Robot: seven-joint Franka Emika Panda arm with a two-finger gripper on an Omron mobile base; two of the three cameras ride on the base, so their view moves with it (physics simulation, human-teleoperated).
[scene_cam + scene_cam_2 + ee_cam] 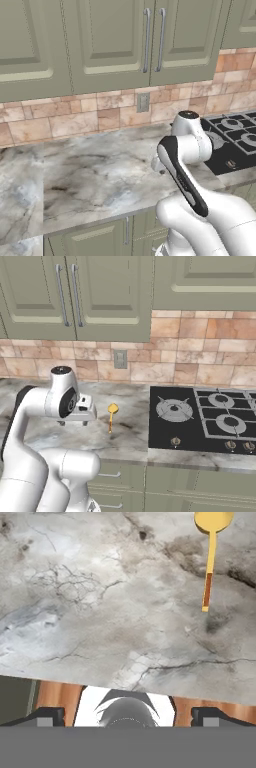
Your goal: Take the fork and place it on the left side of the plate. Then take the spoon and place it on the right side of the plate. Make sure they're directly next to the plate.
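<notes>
The spoon (111, 415) is small and orange-yellow. It lies flat on the marble counter (125, 431), its bowl toward the wall and its handle toward the counter's front edge. In the hand view the spoon (210, 557) sits at the upper right, its bowl cut by the top edge. My gripper (75, 422) hangs over the counter to the left of the spoon, apart from it. Seen from the hand camera, the gripper (128, 717) is open, with nothing between its wide-set fingertips (47, 716). The fork and the plate are out of view.
A black gas cooktop (210, 416) is set into the counter right of the spoon. A wall outlet (120, 359) sits in the tiled backsplash under green upper cabinets (100, 296). The counter's front edge (125, 684) lies just below the hand.
</notes>
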